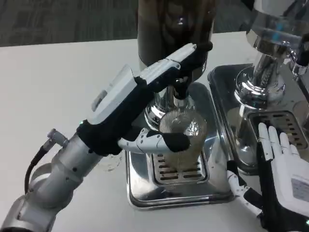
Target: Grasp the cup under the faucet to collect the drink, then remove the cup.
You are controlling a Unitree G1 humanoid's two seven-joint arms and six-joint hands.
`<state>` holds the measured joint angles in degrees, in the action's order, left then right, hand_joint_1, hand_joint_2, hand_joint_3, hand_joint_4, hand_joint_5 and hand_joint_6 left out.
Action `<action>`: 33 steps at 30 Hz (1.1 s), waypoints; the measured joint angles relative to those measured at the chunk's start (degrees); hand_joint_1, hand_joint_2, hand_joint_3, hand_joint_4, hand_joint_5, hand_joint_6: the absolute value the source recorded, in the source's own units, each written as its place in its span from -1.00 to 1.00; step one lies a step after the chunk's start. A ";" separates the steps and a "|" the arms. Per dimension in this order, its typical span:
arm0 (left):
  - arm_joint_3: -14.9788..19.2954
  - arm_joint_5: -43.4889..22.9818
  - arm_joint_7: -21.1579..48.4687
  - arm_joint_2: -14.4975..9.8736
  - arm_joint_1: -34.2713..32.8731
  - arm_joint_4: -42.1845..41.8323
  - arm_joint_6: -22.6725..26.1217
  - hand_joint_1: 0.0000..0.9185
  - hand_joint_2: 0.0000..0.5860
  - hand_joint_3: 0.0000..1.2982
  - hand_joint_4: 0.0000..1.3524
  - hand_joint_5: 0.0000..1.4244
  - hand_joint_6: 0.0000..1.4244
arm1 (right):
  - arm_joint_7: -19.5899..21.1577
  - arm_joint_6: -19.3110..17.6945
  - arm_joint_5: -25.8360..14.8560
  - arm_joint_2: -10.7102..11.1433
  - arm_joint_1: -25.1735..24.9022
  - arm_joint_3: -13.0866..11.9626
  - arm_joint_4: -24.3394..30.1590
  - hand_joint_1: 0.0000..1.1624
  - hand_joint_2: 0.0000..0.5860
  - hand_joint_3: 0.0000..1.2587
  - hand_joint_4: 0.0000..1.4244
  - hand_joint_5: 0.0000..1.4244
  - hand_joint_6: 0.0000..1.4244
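The left hand (145, 104) reached its fingers to the faucet lever above 1 clear cup (182, 135), seemingly under the faucet (179, 89) to catch drink, while the right hand (282, 166) rested with fingers spread and nothing held, right of the cup.

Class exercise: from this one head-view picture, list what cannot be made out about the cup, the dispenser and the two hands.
- Cup: fill level unreadable; clear wall, glare.
- Left hand: whether the fingers truly touch the lever, hidden behind the palm.
- Faucet: lever position, covered by the fingers.
- Right hand: wrist cut off by the bottom edge.
- Dispenser: top cropped.
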<state>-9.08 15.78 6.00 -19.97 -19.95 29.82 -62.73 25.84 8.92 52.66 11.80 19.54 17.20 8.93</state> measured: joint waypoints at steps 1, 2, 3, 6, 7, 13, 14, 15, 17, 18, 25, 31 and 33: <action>0.04 0.22 -0.09 0.00 0.12 -0.12 -0.08 -1.00 -0.67 -0.83 -1.00 -0.70 -0.74 | 0.00 0.00 0.00 0.00 -0.02 0.00 0.00 -0.37 0.50 -0.99 -1.00 -1.00 -0.93; 0.18 0.55 -0.22 0.00 0.32 -0.38 -0.19 -1.00 -0.67 -0.83 -1.00 -0.70 -0.74 | 0.00 0.00 0.00 0.00 -0.06 0.00 0.00 -0.37 0.50 -0.99 -1.00 -1.00 -0.93; 0.29 0.73 -0.33 -0.01 0.68 -0.76 -0.28 -1.00 -0.67 -0.83 -1.00 -0.69 -0.74 | 0.00 0.00 0.00 0.00 -0.09 0.01 0.00 -0.37 0.50 -0.99 -1.00 -1.00 -0.93; 1.02 2.58 -1.12 -0.14 1.56 -1.74 -0.88 -1.00 -0.66 -0.81 -0.98 -0.68 -0.72 | 0.00 0.00 -0.01 0.00 -0.10 0.01 0.00 -0.37 0.50 -0.99 -1.00 -1.00 -0.93; 1.13 2.92 -1.22 -0.21 1.66 -1.94 -0.94 -1.00 -0.66 -0.81 -0.98 -0.68 -0.72 | 0.00 0.00 -0.01 0.00 -0.11 0.01 0.00 -0.37 0.50 -0.99 -1.00 -1.00 -0.93; 1.55 6.23 -3.07 -0.60 2.51 -3.73 -1.04 -1.00 -0.64 -0.79 -0.97 -0.67 -0.72 | 0.00 0.00 -0.02 0.00 -0.23 0.05 0.00 -0.37 0.50 -0.99 -1.00 -1.00 -0.93; 1.58 6.99 -3.50 -0.81 2.55 -4.05 -1.06 -1.00 -0.64 -0.79 -0.97 -0.67 -0.72 | 0.00 0.00 -0.03 0.00 -0.24 0.05 0.00 -0.37 0.50 -0.99 -1.00 -1.00 -0.93; 1.58 7.52 -3.80 -1.04 2.58 -4.30 -1.12 -1.00 -0.64 -0.79 -0.97 -0.67 -0.72 | 0.00 0.00 -0.03 0.00 -0.25 0.05 -0.01 -0.37 0.50 -0.99 -1.00 -1.00 -0.93; 1.63 8.84 -4.71 -1.29 2.63 -4.63 -1.17 -1.00 -0.64 -0.79 -0.97 -0.67 -0.72 | 0.00 0.00 -0.04 0.00 -0.27 0.05 -0.01 -0.37 0.50 -0.99 -1.00 -1.00 -0.93; 1.64 9.51 -5.15 -1.42 2.62 -4.76 -1.23 -1.00 -0.64 -0.78 -0.97 -0.67 -0.72 | 0.00 0.00 -0.03 -0.01 -0.29 0.06 -0.01 -0.37 0.50 -0.99 -1.00 -1.00 -0.93; 1.68 15.04 -9.25 -2.58 2.93 -6.20 -1.49 -1.00 -0.63 -0.77 -0.95 -0.65 -0.71 | 0.00 -0.02 -0.23 -0.03 -0.39 0.06 -0.15 -0.37 0.50 -0.99 -1.00 -1.00 -0.93; 1.56 18.76 -12.49 -3.76 3.64 -7.53 -1.53 -1.00 -0.63 -0.76 -0.95 -0.64 -0.71 | 0.00 -0.21 -0.52 -0.03 -0.70 0.05 -0.47 -0.35 0.47 -1.00 -1.00 -1.00 -0.92; 1.43 19.41 -13.31 -4.03 3.83 -7.74 -1.52 -1.00 -0.62 -0.76 -0.95 -0.64 -0.71 | 0.00 -0.75 -0.95 -0.03 -0.84 0.01 -0.63 -0.33 0.40 -1.00 -1.00 -1.00 -0.87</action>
<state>-7.65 35.20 -7.31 -24.00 -16.12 22.08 -64.26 25.83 8.17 51.71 11.78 18.70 17.21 8.30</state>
